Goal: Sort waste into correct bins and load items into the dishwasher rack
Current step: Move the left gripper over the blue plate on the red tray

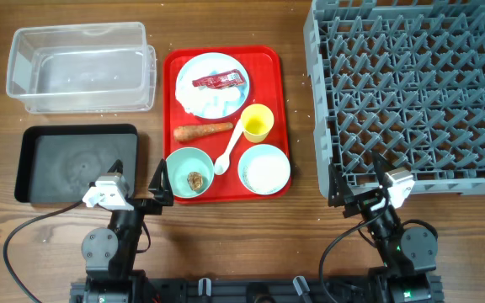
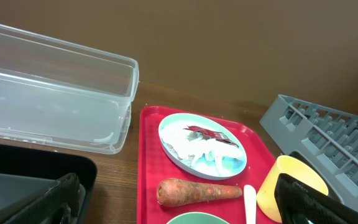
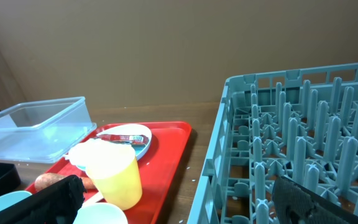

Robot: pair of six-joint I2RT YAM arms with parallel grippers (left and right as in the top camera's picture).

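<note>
On the red tray, a pale blue plate [image 1: 211, 69] holds the red wrapper [image 1: 219, 81] and white tissue [image 1: 213, 103]. The carrot [image 1: 202, 131], yellow cup [image 1: 257, 123] and white spoon [image 1: 228, 151] lie below it. One bowl [image 1: 178, 162] holds a brown scrap [image 1: 195, 180], the other bowl [image 1: 264, 168] holds white rice. The clear tub [image 1: 78, 67] and black tray [image 1: 74, 164] are at the left, the grey rack [image 1: 411, 88] at the right. My left gripper [image 1: 137, 178] is open and empty beside the black tray. My right gripper [image 1: 358, 178] is open and empty at the rack's front left corner.
The red tray [image 1: 272, 101] sits between the bins and the rack. The left wrist view shows the carrot [image 2: 197, 191], the plate [image 2: 173, 127] and the cup [image 2: 278, 180] just ahead. The right wrist view shows the cup [image 3: 114, 171] and the rack wall [image 3: 213, 168].
</note>
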